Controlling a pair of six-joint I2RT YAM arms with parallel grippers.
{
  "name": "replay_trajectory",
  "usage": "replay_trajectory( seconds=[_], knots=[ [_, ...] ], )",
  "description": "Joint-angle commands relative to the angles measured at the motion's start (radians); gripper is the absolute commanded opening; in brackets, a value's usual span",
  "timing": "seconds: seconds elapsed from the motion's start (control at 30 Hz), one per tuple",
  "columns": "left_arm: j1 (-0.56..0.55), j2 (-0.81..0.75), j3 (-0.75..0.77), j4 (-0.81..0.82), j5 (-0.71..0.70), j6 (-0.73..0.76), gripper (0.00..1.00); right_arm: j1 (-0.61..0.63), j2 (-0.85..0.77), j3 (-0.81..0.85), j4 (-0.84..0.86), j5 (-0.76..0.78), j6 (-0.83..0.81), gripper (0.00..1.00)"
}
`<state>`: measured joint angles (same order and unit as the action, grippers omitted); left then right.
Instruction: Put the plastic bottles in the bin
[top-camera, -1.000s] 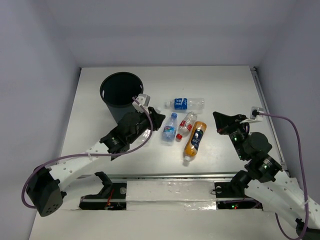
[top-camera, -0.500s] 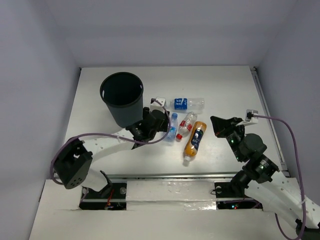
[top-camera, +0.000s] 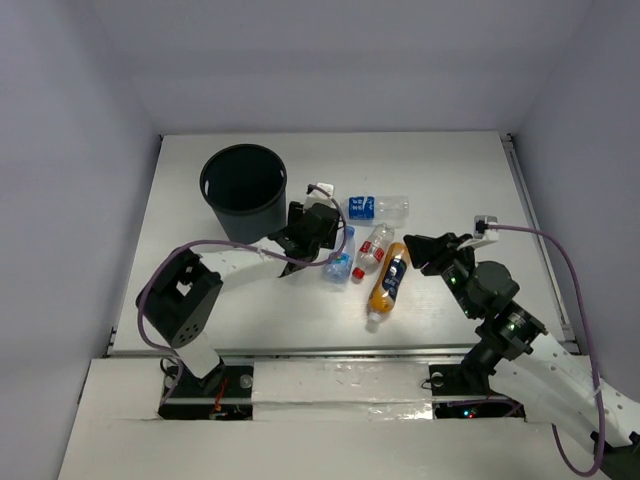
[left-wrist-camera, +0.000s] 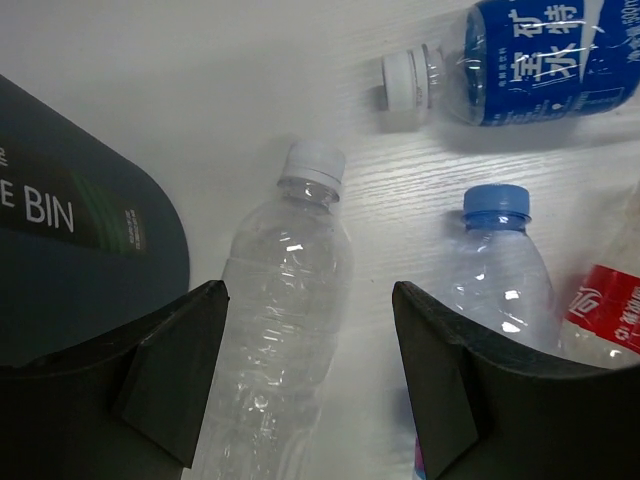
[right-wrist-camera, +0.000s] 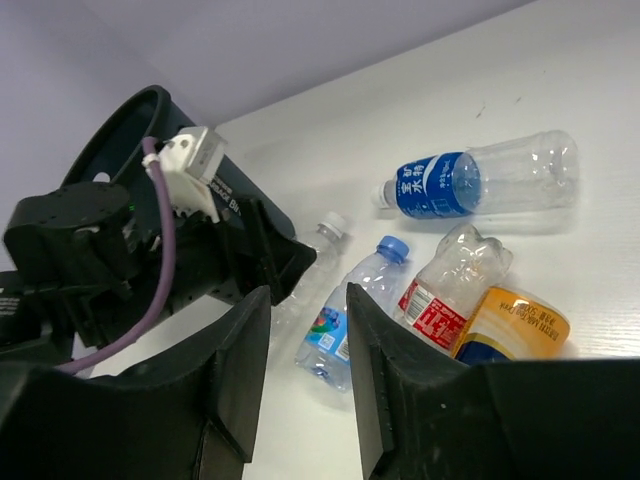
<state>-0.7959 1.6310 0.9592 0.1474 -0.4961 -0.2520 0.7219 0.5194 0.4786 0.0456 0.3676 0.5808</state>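
Orange and nearest the arm bases, the orange bottle (top-camera: 390, 278) lies on its side on the white table (top-camera: 450, 170), cap towards the near edge. Just to its right hangs the right gripper (right-wrist-camera: 305, 300), its fingers parted with nothing between them, close to the bottle's far end but apart from it.

Left of the orange bottle lies the blue-capped bottle (top-camera: 340, 257), clear with a coloured label. The red-labelled bottle (top-camera: 373, 246) lies between these two, pressed against the orange one.

A little farther back, the left gripper (left-wrist-camera: 308, 300) is low over the table with its fingers spread. They straddle an unlabelled clear bottle (left-wrist-camera: 285, 330) with a white cap, which lies flat between them. The left finger is just beside the bottle's wall and the right finger stands clear of it. The gripper hides this bottle in the overhead view.

Beyond the group the blue-labelled bottle (top-camera: 378, 207) lies crosswise, its white cap pointing left.

Farthest back and to the left, the dark bin (top-camera: 250, 222) stands upright, just beside the left gripper. Every bottle in view lies on the table outside it.
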Motion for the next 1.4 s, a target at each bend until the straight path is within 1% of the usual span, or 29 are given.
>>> replay_trajectory(
  seconds=[0.0, 0.13, 0.2, 0.3, 0.33, 0.43, 0.63, 0.7, 0.73, 0.77, 0.83, 0.9, 0.97, 1.0, 1.03, 1.07, 1.13, 1.2, 1.23, 1.3, 1.37],
  knots=[
    [0.020, 0.026, 0.050, 0.041, -0.007, 0.034, 0.65, 0.008, 0.001, 0.005, 0.066, -0.016, -0.007, 0.42],
    [0.040, 0.085, 0.098, 0.032, 0.024, 0.043, 0.65, 0.008, 0.002, 0.008, 0.062, -0.019, -0.009, 0.46],
    [0.040, 0.118, 0.110, 0.024, 0.027, 0.046, 0.64, 0.008, 0.004, 0.011, 0.056, -0.018, -0.009, 0.50],
    [0.050, 0.147, 0.116, 0.041, 0.047, 0.045, 0.64, 0.008, 0.011, 0.014, 0.051, -0.018, -0.012, 0.59],
    [0.050, 0.150, 0.115, 0.047, 0.057, 0.046, 0.64, 0.008, 0.016, 0.014, 0.050, -0.021, -0.012, 0.64],
    [0.060, 0.165, 0.107, 0.061, 0.076, 0.040, 0.64, 0.008, 0.027, 0.015, 0.048, -0.033, -0.009, 0.67],
    [0.080, 0.197, 0.098, 0.072, 0.100, 0.028, 0.64, 0.008, 0.065, 0.012, 0.056, -0.056, 0.007, 0.68],
    [0.080, 0.196, 0.087, 0.086, 0.102, 0.022, 0.59, 0.008, 0.074, 0.011, 0.065, -0.065, 0.014, 0.68],
    [0.080, 0.191, 0.081, 0.089, 0.099, 0.020, 0.53, 0.008, 0.086, 0.011, 0.069, -0.078, 0.014, 0.69],
    [0.080, 0.188, 0.079, 0.090, 0.097, 0.019, 0.45, 0.008, 0.094, 0.011, 0.074, -0.084, 0.014, 0.70],
    [0.080, 0.164, 0.075, 0.092, 0.097, 0.013, 0.37, 0.008, 0.116, 0.015, 0.083, -0.108, 0.007, 0.72],
    [0.080, 0.120, 0.062, 0.092, 0.102, 0.007, 0.32, 0.008, 0.166, 0.026, 0.085, -0.125, -0.013, 0.72],
    [0.080, 0.080, 0.041, 0.096, 0.129, -0.009, 0.29, 0.008, 0.239, 0.051, 0.080, -0.166, -0.035, 0.65],
    [0.080, 0.031, 0.032, 0.104, 0.142, -0.016, 0.27, 0.008, 0.266, 0.063, 0.079, -0.185, -0.053, 0.61],
    [0.080, -0.023, 0.010, 0.113, 0.166, -0.029, 0.27, 0.008, 0.318, 0.087, 0.076, -0.223, -0.068, 0.51],
    [0.080, -0.023, 0.000, 0.113, 0.177, -0.035, 0.27, 0.008, 0.318, 0.100, 0.076, -0.242, -0.068, 0.48],
    [0.080, -0.112, -0.026, 0.119, 0.201, -0.046, 0.25, 0.008, 0.384, 0.118, 0.089, -0.289, -0.078, 0.45],
    [0.070, -0.201, -0.042, 0.123, 0.206, -0.056, 0.24, 0.008, 0.436, 0.138, 0.102, -0.302, -0.076, 0.47],
    [0.070, -0.230, -0.048, 0.123, 0.208, -0.059, 0.24, 0.008, 0.451, 0.149, 0.100, -0.305, -0.078, 0.52],
    [0.046, -0.316, -0.063, 0.116, 0.202, -0.070, 0.23, 0.008, 0.485, 0.190, 0.085, -0.311, -0.079, 0.59],
    [0.046, -0.376, -0.077, 0.116, 0.197, -0.081, 0.23, 0.008, 0.543, 0.224, 0.062, -0.315, -0.085, 0.66]
  ],
)
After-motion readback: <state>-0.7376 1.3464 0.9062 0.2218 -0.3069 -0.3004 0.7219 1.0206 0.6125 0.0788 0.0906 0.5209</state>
